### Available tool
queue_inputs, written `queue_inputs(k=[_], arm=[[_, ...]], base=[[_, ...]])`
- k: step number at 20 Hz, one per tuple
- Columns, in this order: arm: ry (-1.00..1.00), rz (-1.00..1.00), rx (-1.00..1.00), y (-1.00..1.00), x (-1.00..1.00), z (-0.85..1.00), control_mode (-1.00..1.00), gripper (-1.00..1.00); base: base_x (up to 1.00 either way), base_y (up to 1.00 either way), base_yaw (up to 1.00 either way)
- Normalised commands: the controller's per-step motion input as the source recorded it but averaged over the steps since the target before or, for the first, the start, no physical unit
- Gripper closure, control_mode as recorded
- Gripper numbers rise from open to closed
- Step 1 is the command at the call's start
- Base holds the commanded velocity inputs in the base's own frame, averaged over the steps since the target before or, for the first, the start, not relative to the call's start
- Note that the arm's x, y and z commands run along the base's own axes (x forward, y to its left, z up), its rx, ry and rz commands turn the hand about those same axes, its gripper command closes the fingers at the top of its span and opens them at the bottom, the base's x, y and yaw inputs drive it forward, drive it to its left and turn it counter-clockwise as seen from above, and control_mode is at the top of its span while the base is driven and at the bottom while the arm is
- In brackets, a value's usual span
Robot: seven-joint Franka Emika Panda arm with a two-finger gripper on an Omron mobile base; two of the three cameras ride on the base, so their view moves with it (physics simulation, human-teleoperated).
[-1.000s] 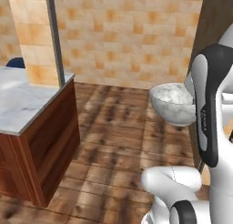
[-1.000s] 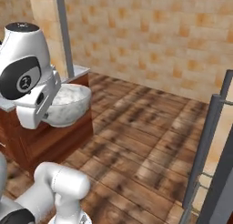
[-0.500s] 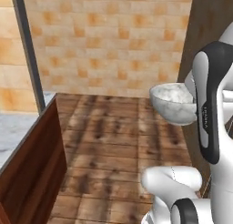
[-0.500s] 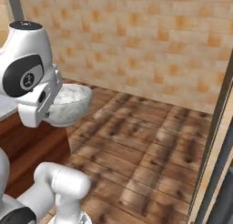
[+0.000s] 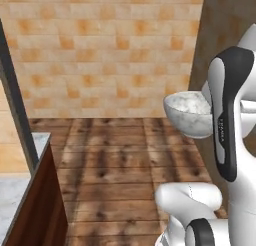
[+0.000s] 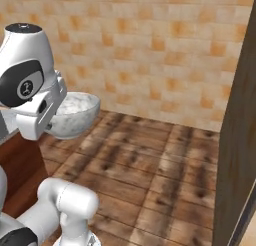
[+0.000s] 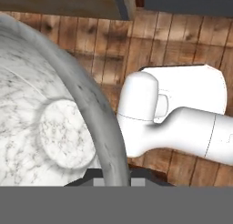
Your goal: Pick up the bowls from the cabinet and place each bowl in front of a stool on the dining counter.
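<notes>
The marbled bowl [image 5: 188,113] was held aloft at the gripper [image 7: 112,180], well above the wooden floor [image 5: 120,160], upright with its mouth up. In the hand view its rim [image 7: 98,114] was seen running straight down between the two tips, so the jaws were pressed together on the wall of the bowl, one tip inside and one outside. The bowl [image 6: 74,115] was judged empty; nothing was seen on its round inner base [image 7: 66,134].

The relation judged to govern the coming move: the dining counter [image 5: 22,200] lay low and to the left of the bowl in the left base view, well apart from it, with only a corner of marble top and wood side visible. A dark post [image 5: 17,105] stood on that corner. From the bowl outward, the tiled wall [image 5: 105,50] was ahead and a shaded wall to the right. No stool was seen, so the placing spot could not be told. Transport was judged to be in hand, placement not yet done.
</notes>
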Motion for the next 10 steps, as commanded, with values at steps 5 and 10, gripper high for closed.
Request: queue_inputs(k=[5,10], arm=[[0.00,0.00,0.00,0.00,0.00,0.00,1.00,1.00],[0.00,0.00,0.00,0.00,0.00,0.00,1.00,1.00]], base=[[1.00,-0.60,0.15],[1.00,-0.48,0.41]])
